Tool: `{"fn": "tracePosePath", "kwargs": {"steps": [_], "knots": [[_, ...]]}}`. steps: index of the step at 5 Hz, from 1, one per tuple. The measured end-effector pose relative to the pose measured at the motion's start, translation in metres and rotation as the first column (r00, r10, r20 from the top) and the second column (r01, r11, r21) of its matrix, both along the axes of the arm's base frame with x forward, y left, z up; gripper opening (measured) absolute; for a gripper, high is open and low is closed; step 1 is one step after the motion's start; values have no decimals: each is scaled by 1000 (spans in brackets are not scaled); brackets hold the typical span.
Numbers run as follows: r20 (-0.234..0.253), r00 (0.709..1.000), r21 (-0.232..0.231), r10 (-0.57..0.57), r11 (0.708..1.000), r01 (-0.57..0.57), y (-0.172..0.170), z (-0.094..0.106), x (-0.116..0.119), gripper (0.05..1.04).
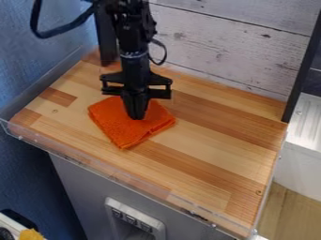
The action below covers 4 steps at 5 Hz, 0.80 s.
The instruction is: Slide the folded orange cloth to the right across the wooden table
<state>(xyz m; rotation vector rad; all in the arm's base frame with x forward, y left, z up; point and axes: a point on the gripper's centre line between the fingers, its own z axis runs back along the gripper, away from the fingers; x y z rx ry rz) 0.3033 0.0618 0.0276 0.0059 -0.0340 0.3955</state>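
Open passage over wooden countertop [216, 152], 3 to 5 o'clock from orange cloth [128, 135]. Blocked by plank wall [194, 47] at 1, black post [105, 37] at 11:30, clear rim [94, 165] at 7.

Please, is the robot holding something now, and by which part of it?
It cannot be told. The black robot hand is at the middle of the folded orange cloth, which lies flat, but a grip is not clear.

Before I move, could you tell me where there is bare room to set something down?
The wooden top is bare between the orange cloth and the right-hand black post. It's crowded at the cloth, where the gripper hangs.
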Motion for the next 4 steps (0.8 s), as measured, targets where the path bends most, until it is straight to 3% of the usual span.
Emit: {"fn": "tracePosePath", "kwargs": {"steps": [2,4], "knots": [[31,992,7,122,992,-122,9,-11,0,63],[-9,989,18,150,989,-149,16,-16,3,63]]}}
